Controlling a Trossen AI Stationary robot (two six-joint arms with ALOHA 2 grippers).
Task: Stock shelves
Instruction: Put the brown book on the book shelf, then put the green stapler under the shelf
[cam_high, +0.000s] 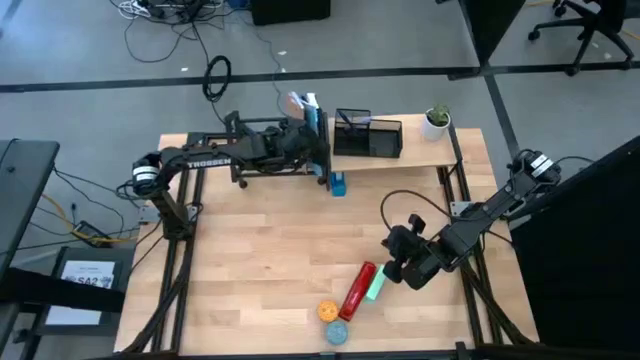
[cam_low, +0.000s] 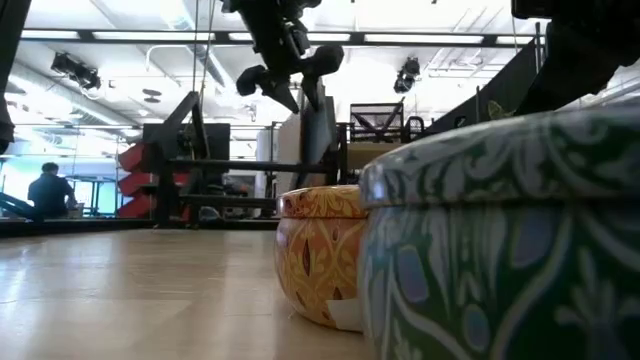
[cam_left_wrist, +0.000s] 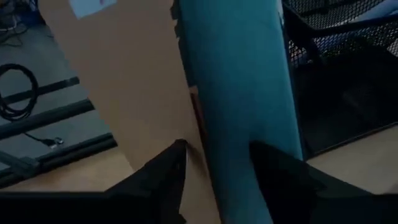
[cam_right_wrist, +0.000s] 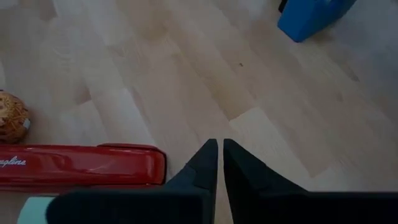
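High view first: our left tool (cam_high: 318, 150) is parked way up at the back of the bench (cam_high: 260, 270), right at the spot where the black tube rack (cam_high: 262, 152) meets the wooden plank shelf (cam_high: 420, 152). The left arm is stretched out nearly flat along the back edge, reaching across the rack toward the plank.

From the left wrist view, that tool is open and empty, fingers in front of a teal book (cam_left_wrist: 239, 93), with a tan cardboard piece (cam_left_wrist: 124, 81) pressed against the book's side. The book stands upright, long axis vertical, and the black mesh organizer (cam_left_wrist: 336, 81) sits just beside it. So the shelf slot is basically right there. We'd say the book is already standing in place, with no easing down or letting go left.

Our right tool (cam_right_wrist: 219, 162) hangs above the front of the bench with its fingers pressed together, holding nothing. The red stapler (cam_high: 357, 289) lies just beside it, long axis running diagonally, with a mint green item (cam_high: 376, 288) touching it. The orange tin (cam_high: 327, 311) and blue-green tin (cam_high: 337, 332) are further toward the front edge. The right arm is clearly nearer to all of those, so that's the arm we'd use for them. A small blue box (cam_high: 338, 184) sits in front of the shelves.
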